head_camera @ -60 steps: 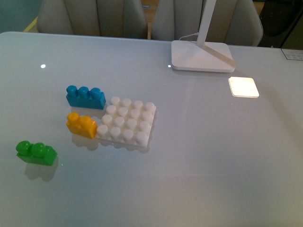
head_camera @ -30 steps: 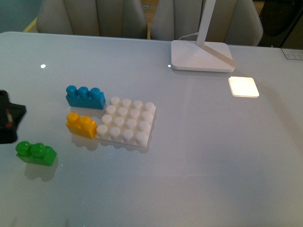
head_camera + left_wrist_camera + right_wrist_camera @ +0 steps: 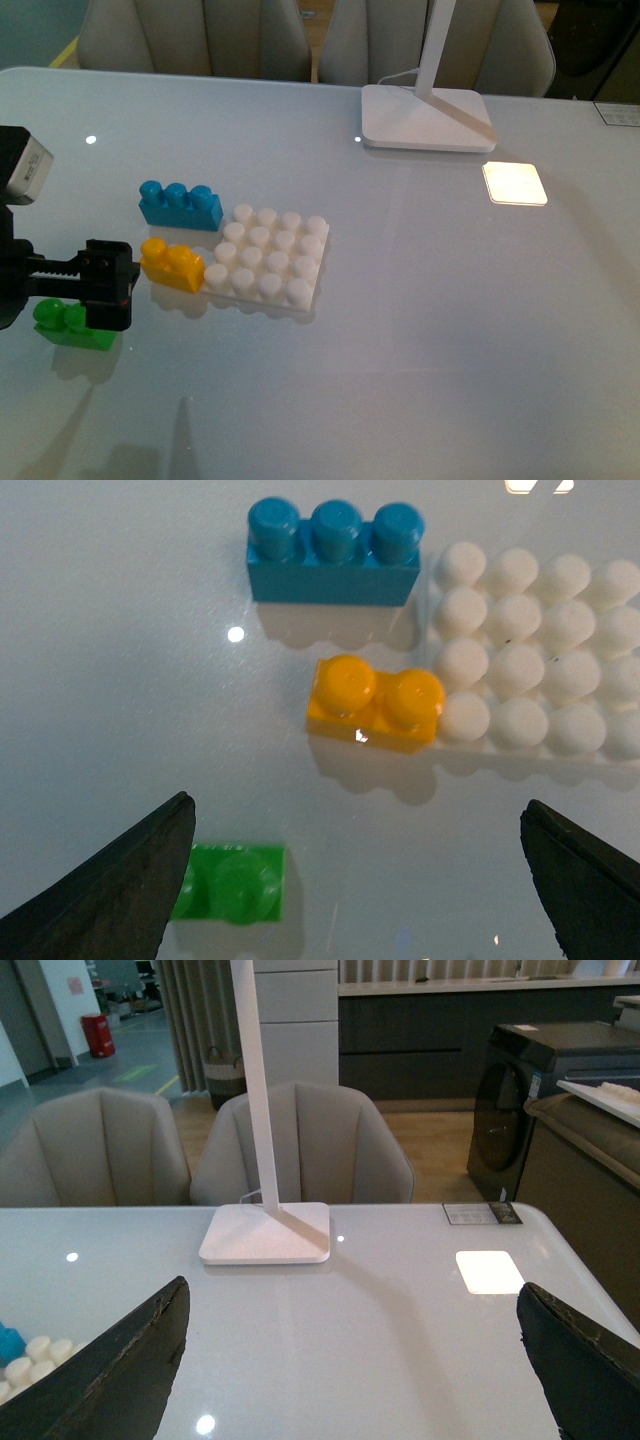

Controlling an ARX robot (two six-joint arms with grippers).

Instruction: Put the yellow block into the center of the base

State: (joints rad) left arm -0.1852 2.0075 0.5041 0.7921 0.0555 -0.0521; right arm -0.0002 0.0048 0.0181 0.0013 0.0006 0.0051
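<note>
The yellow block [image 3: 172,264] stands upright on the table [image 3: 450,330], left of centre in the front view. Its right end touches the base's [image 3: 268,258] left edge at the near corner, and it is not on the studs. The blue three-stud brick [image 3: 180,205] sits just above it in frame, beside the base's far-left corner. The left gripper [image 3: 110,285] hangs just left of the block, fingers spread wide with nothing between them, and partly covers the green brick [image 3: 75,325] at lower left. Open tabletop runs from the base's right and lower edges to the frame edges. The lamp foot [image 3: 425,118] stands well apart, upper right. The right gripper [image 3: 350,1295] shows only in its wrist view, fingers spread wide, holding nothing.
</note>
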